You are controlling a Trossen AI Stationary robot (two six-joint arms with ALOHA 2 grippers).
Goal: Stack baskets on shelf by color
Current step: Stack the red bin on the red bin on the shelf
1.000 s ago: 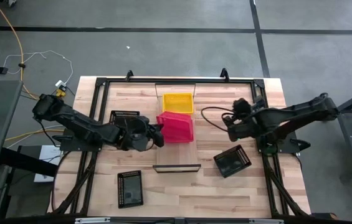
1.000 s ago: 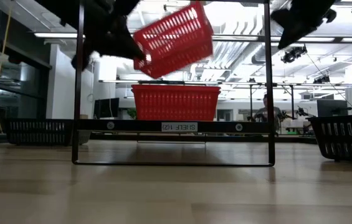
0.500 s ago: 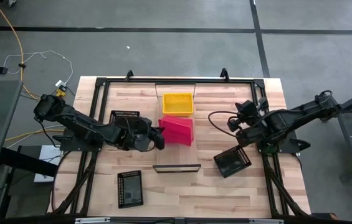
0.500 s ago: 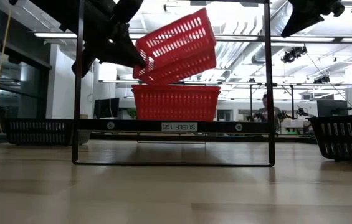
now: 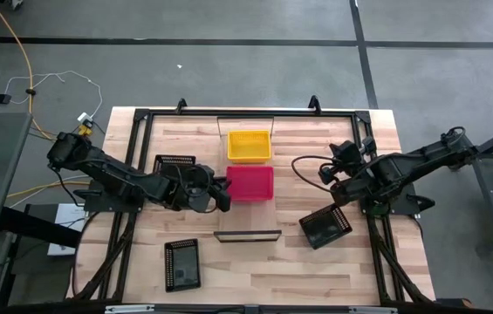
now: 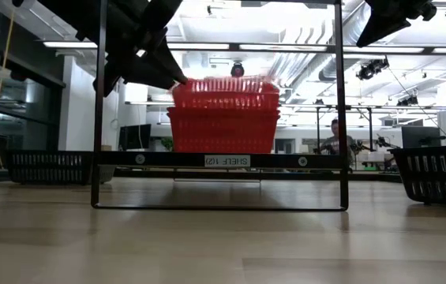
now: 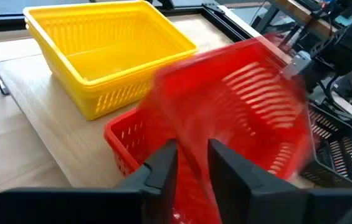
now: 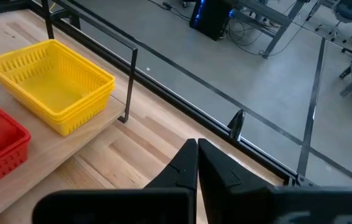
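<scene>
The left claw, fingers slightly apart, sits at the near rim of the top red basket stacked on another on the shelf beside the yellow baskets, while the right claw hovers closed and empty.

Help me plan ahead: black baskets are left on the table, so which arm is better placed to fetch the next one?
Probably right. The right pincer is shut and free, high above the table. The left pincer is at the red baskets on the shelf.
</scene>
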